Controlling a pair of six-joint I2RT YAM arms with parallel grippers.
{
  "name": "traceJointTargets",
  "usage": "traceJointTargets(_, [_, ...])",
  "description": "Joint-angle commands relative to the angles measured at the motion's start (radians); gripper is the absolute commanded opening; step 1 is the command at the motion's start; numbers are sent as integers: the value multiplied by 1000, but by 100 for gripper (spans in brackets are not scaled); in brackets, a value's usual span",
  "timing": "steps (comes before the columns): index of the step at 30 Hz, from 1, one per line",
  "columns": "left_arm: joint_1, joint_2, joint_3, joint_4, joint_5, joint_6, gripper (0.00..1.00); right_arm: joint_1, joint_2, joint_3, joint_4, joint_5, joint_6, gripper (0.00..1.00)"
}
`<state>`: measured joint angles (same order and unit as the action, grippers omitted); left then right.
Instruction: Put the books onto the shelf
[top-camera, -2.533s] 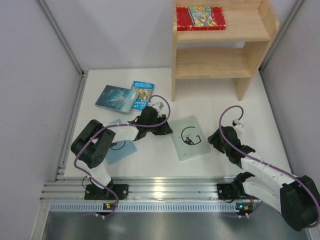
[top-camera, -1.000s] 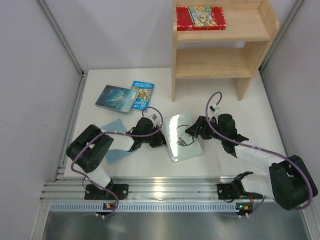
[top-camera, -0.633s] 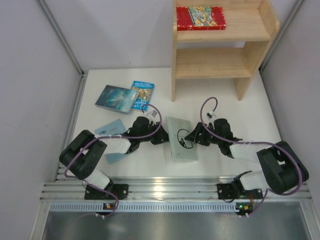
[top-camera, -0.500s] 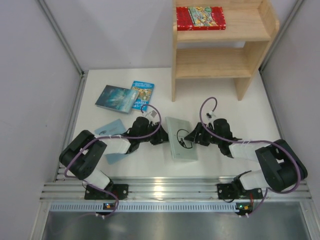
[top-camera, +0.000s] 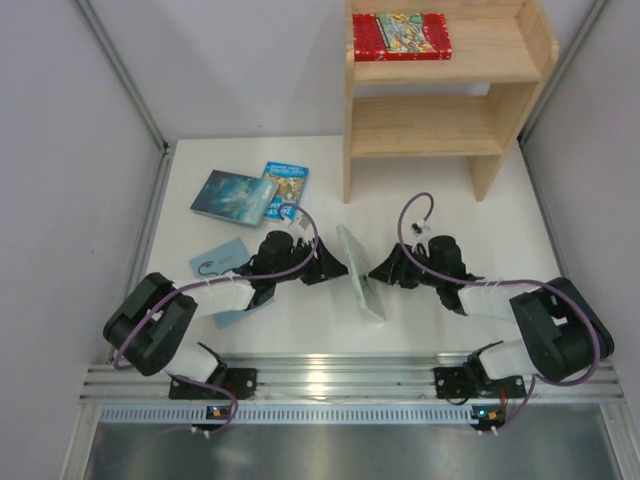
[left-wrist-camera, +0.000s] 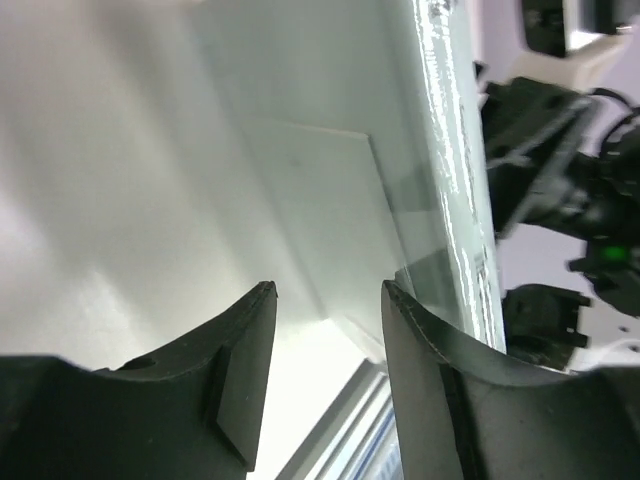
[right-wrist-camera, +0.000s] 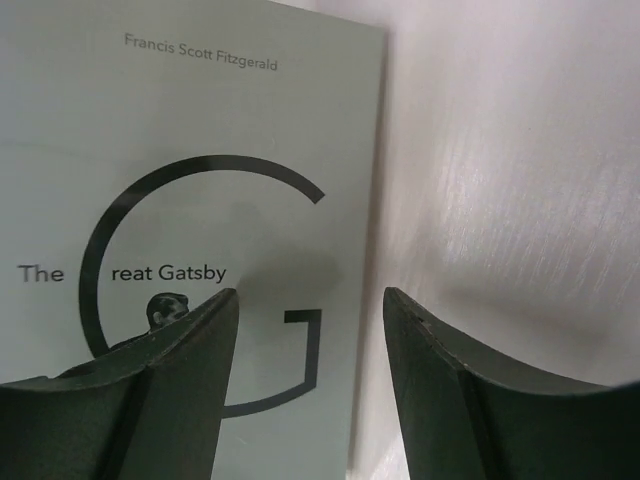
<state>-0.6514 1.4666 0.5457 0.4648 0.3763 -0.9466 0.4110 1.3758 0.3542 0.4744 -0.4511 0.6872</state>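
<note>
Right now the Great Gatsby paperback (top-camera: 362, 280) stands tipped up on one edge in the middle of the surface (top-camera: 460, 210), well short of the shelf (top-camera: 440, 125). Its front cover faces right toward my right end effector (top-camera: 383, 270), and its plain back leans toward my left end effector (top-camera: 328, 268). I judge it is propped this way to lift an edge clear, since so thin a book lying flat offers nothing to pinch.

My left end effector sits just beside the back, jaws apart with nothing between them and one finger close to a corner of the book. My right end effector faces the cover head-on, jaws likewise apart and clamped on nothing. Whether a finger touches the cover I cannot tell.

To the left, the second pale copy (top-camera: 215, 262) lies partly under my left arm. Farther off, the dark teal book (top-camera: 233, 195) and the bright blue book (top-camera: 285, 185) lie touching. The red book (top-camera: 401, 36) is already on the shelf's top tier, toward its left end.
</note>
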Motion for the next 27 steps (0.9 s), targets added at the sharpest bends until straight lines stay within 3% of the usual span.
traceJointTargets(1, [-16, -72, 19, 268, 101, -46, 52, 11, 20, 6, 32, -32, -55, 60])
traceJointTargets(13, [-16, -57, 26, 232, 92, -46, 56, 9, 11, 3, 63, -58, -32, 59])
traceJointTargets(20, [-16, -29, 51, 198, 85, -23, 57, 11, -64, 52, -68, -37, -63, 59])
traceJointTargets(27, [-16, -80, 123, -88, -2, 68, 57, 11, -96, 101, -218, 20, -165, 59])
